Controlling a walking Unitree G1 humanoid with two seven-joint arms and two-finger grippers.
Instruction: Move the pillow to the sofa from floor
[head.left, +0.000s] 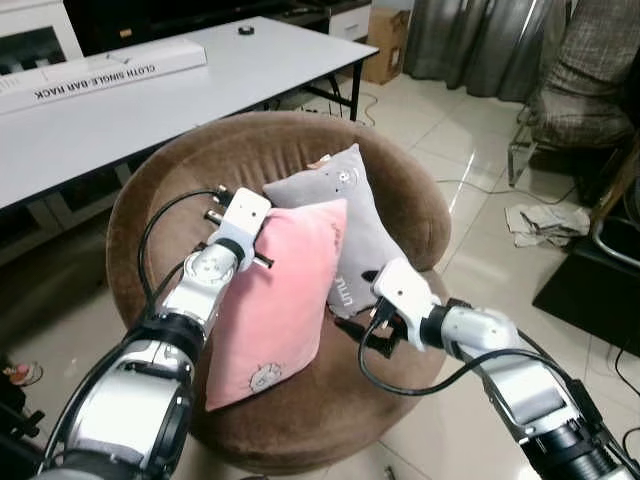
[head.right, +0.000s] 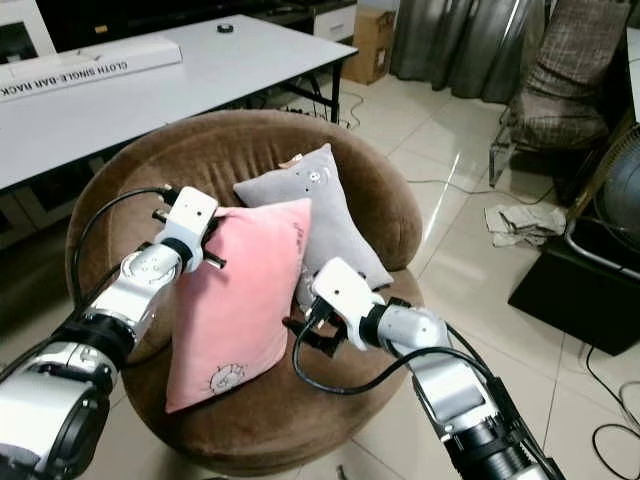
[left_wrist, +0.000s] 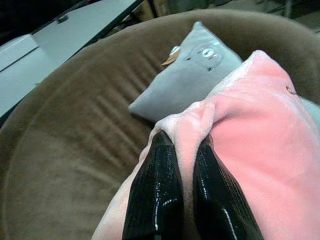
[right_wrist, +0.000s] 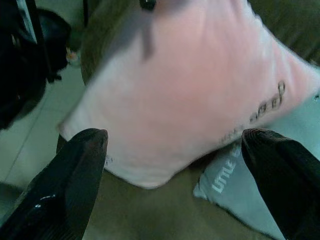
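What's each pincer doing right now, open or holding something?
Left pincer: shut on the pink pillow's top corner, over the brown sofa.
Right pincer: open, facing the pink pillow, holding nothing.

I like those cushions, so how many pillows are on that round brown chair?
2. The pink pillow stands on the brown round sofa, pinched by the left gripper. The grey pillow leans behind it. None looks hidden.

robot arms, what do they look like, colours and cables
Both arms are silver metal with black joint rings, ending in white blocky wrist housings. The left gripper and right gripper each have two long, glossy black jaws with a ribbed texture. A black cable loops outside each forearm into the wrist housing.
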